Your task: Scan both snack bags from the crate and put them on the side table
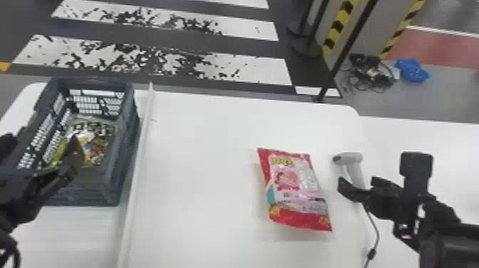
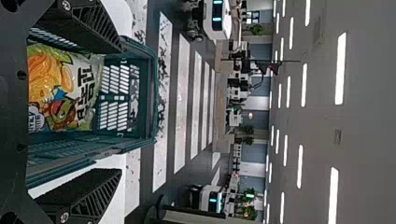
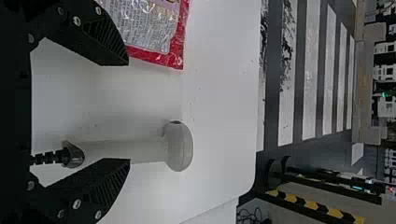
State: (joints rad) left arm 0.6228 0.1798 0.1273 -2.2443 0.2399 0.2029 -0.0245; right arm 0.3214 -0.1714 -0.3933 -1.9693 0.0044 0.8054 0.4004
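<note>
At the left, over the crate's near part, is my left gripper (image 1: 42,160); in the left wrist view the left gripper (image 2: 119,112) stands open. A yellow-green snack bag (image 1: 92,142) lies inside the dark crate (image 1: 123,185), and the left wrist view shows the bag (image 2: 60,93) beyond the fingers. A red and pink snack bag (image 1: 295,189) lies flat on the table. To its right is my right gripper (image 1: 356,185), close to the white scanner (image 1: 349,158). In the right wrist view the right gripper (image 3: 128,112) is open, with the scanner (image 3: 140,149) lying ahead of it.
A raised white strip (image 1: 137,167) runs between the crate and the red bag. The scanner's cable (image 1: 372,228) trails toward the near edge. Another white table surface (image 1: 427,139) adjoins on the right. Barrier posts (image 1: 342,57) stand on the floor behind.
</note>
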